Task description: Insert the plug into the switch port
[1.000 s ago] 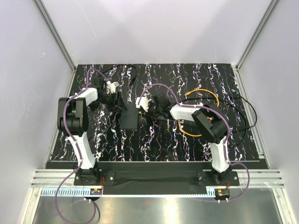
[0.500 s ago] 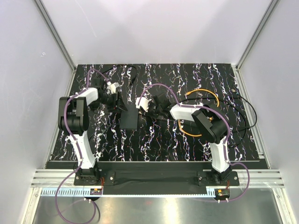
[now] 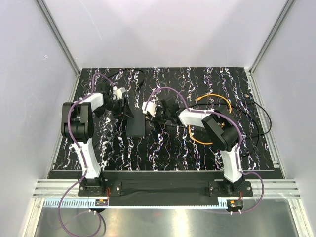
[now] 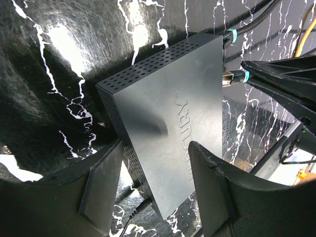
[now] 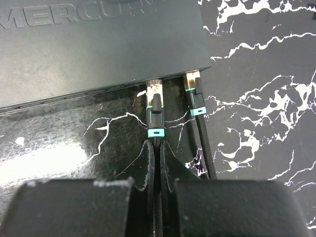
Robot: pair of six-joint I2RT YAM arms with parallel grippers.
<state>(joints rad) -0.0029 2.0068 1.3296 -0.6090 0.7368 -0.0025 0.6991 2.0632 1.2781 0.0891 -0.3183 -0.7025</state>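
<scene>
The switch (image 3: pixel 137 127) is a flat matte-black box lying mid-table, seen close in the left wrist view (image 4: pixel 168 113). My left gripper (image 4: pixel 155 192) is open, its fingers either side of the box's near corner without pressing it. My right gripper (image 5: pixel 158 148) is shut on a thin black braided cable (image 5: pixel 158 222), just behind its teal-collared connector (image 5: pixel 155 106). That connector's gold tip meets the switch's narrow edge (image 5: pixel 98 89); the port itself is not visible. The orange cable (image 3: pixel 228 104) loops by the right arm, and its plug is hidden.
A second black cable with a teal collar (image 5: pixel 196 98) sits in the same switch edge, just right of the held one. More black cables (image 3: pixel 261 118) trail over the right side of the marbled black mat (image 3: pixel 173 148), and one lies at the back left (image 3: pixel 133 73).
My right gripper has shifted slightly left toward the switch with the black cable in it. The left gripper has stayed put.
</scene>
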